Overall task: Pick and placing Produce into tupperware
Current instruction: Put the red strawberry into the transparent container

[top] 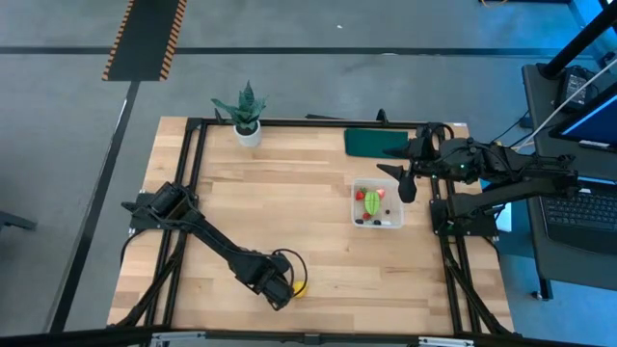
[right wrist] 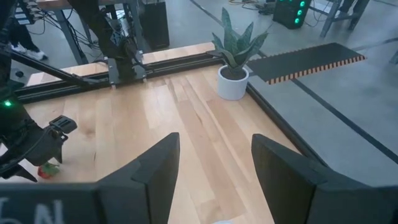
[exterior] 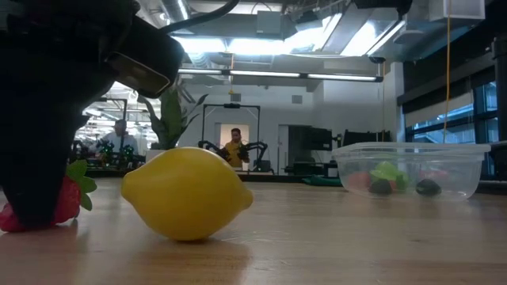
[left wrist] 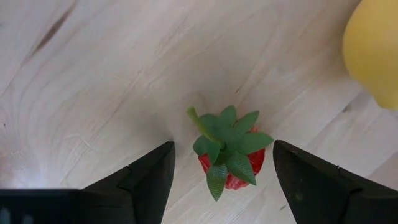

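A red strawberry (left wrist: 231, 163) with a green leafy cap is seen lying on the worktop (left wrist: 93, 81), between the two fingers of the left pincer (left wrist: 224, 177). Its leaves and short stem are turned up toward the wrist camera, but its long axis runs closer to level with the wood. The left pincer is spread wide, with a finger on either side of the berry; a gap of bare wood is visible between each finger and the fruit, and nothing is held. Just beside the berry a yellow lemon (exterior: 187, 192) is laid on its side, its long axis level with the worktop; in the low view its pointed end is directed toward the clear box (exterior: 410, 169).

In the high view the left pincer (top: 280, 287) is found near the front edge of the worktop, with the lemon (top: 301, 286) right next to it. The clear box (top: 378, 204) is placed well apart, toward the right side, and several small pieces are contained in it: green, red and dark. The right pincer (top: 405, 183) is held above the box's far edge, its fingers spread apart and empty. A potted plant (top: 247, 116) is set at the far edge.
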